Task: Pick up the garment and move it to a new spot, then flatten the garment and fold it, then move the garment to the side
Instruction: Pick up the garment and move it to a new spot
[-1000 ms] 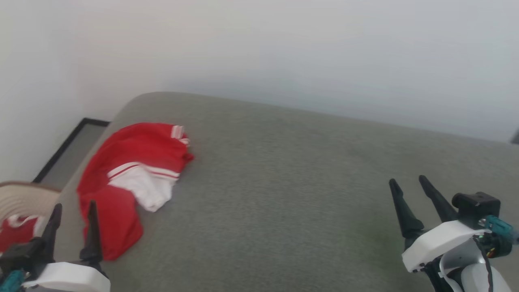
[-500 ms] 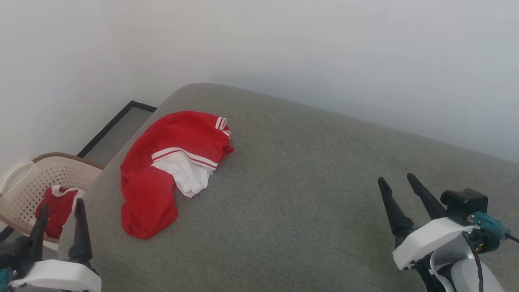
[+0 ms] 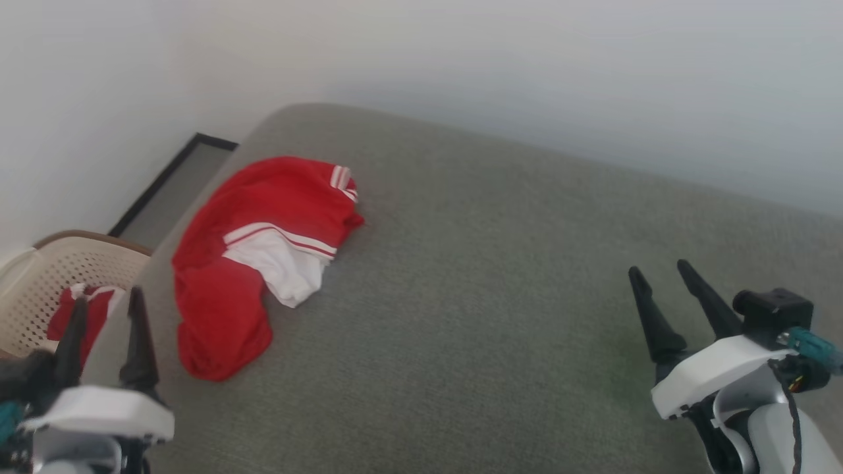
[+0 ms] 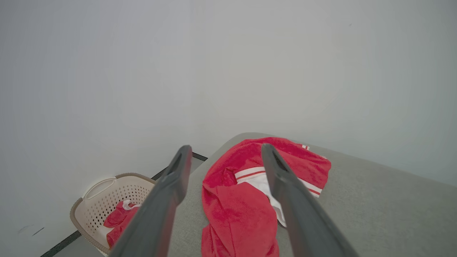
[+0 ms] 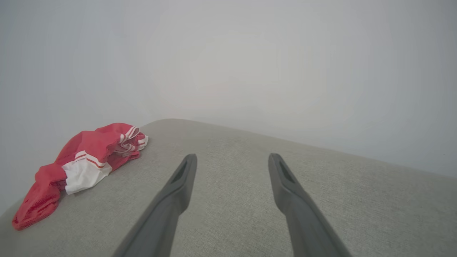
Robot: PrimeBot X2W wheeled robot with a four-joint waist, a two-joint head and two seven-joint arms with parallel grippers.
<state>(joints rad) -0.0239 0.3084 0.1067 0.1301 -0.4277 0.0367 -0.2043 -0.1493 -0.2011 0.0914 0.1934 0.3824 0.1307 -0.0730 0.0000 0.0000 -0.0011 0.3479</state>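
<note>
The left gripper (image 3: 107, 297) has its two long dark fingers (image 4: 167, 200) spread wide with nothing between them. It hangs at the left end of the grey upholstered cushion (image 3: 494, 283), over the cushion's edge. In the left wrist view, the fingers frame the garment (image 4: 237, 208), which lies just ahead of the tips and apart from them.

The right gripper (image 3: 657, 266) is also spread wide and holds nothing. It hovers over bare grey fabric at the right end of the cushion, well apart from the garment. In the right wrist view the fingers (image 5: 171, 203) point across the bare cushion, with the garment (image 5: 89, 151) far off to the left.

The garment (image 3: 250, 217) rests in a loose crumpled heap on the far left part of the cushion, near the rounded corner. It is bright red, with a white panel edged by thin red-and-white stripes folded over its middle. A second striped edge shows at the end nearest the wall. A red lobe trails toward the left gripper.

Beside the cushion, on the left, stands a pale perforated laundry basket (image 3: 39, 276) with a brown rim. Inside it lies another red cloth (image 3: 99, 309) with a white edge. A strip of floor (image 3: 164, 197) with dark skirting runs along the plain white wall (image 3: 461, 59).
</note>
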